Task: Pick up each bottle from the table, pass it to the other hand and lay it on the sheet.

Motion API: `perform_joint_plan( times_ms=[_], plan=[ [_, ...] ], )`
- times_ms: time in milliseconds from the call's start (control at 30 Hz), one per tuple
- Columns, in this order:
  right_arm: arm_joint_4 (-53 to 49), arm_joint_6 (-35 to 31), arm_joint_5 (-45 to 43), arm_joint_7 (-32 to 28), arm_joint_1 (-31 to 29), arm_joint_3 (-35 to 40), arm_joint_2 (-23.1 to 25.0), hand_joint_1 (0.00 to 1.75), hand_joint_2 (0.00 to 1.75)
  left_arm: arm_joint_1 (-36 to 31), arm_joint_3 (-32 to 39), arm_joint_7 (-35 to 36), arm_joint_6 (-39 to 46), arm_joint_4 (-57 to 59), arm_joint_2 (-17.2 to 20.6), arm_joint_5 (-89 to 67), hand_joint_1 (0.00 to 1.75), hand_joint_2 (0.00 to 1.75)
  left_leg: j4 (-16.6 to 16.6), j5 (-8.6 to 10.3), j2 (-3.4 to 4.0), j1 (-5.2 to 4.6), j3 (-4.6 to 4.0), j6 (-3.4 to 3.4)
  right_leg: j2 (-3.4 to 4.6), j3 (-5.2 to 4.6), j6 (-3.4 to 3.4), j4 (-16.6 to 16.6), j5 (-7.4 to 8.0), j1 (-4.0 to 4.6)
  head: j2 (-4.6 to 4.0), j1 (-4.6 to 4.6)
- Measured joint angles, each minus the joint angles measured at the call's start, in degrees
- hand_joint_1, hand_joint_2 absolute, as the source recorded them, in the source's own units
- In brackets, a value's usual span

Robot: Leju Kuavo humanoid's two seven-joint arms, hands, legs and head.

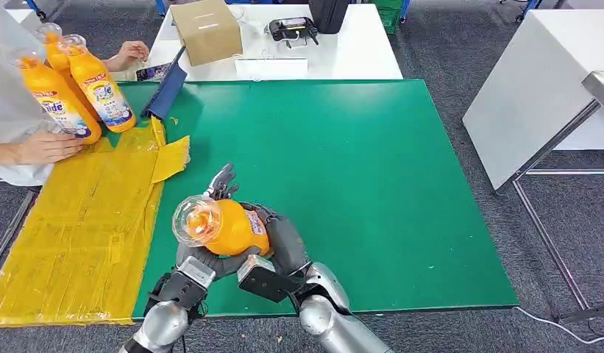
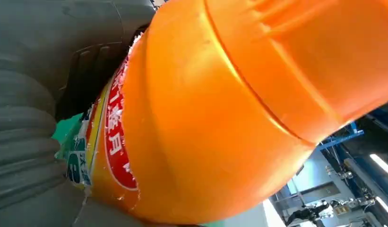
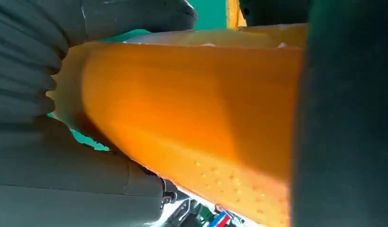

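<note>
Both silver arms up from the near edge of the table, forearms converging. Left hand (image 1: pixel 204 261) cupped under the orange bottle (image 1: pixel 224 225) — fingers curled round its underside. Right hand (image 1: pixel 275 237) clasped on the bottle's far side — thumb and dark fingers wrapped against it.
</note>
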Motion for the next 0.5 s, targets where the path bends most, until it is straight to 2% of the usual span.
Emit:
perform_joint_plan(
  times_ms=[133, 167, 500],
  plan=[
    [0.1, -2.6, 3.4, 1.3, -0.3, 1.2, -0.2, 1.75, 1.75, 0.0, 0.2, 0.3, 0.0, 0.0, 0.2, -0.1, 0.00, 1.75, 0.0, 0.00, 0.02, 0.00, -0.01, 0.00, 0.01, -0.01, 0.00, 0.0, 0.00, 0.00, 0.00, -0.02],
    [0.1, -3.5, 4.9, 1.6, -0.4, 1.7, -0.4, 1.75, 1.75, 0.1, 0.4, 0.3, 0.0, 0.0, 0.2, -0.1, 1.75, 1.75, 0.0, 0.00, 0.02, 0.00, -0.01, 0.00, 0.01, -0.03, 0.00, 0.0, 0.00, 0.00, 0.00, -0.02],
    [-3.4, -4.9, 7.0, 1.8, 0.0, 4.5, -3.0, 1.75, 1.75, 0.2, 1.8, 0.4, 0.3, 0.0, 0.3, 0.3, 1.75, 1.75, 0.0, 0.00, 0.03, 0.00, -0.06, 0.00, 0.01, -0.09, 0.00, 0.0, 0.00, 0.00, 0.00, -0.02]
  ],
)
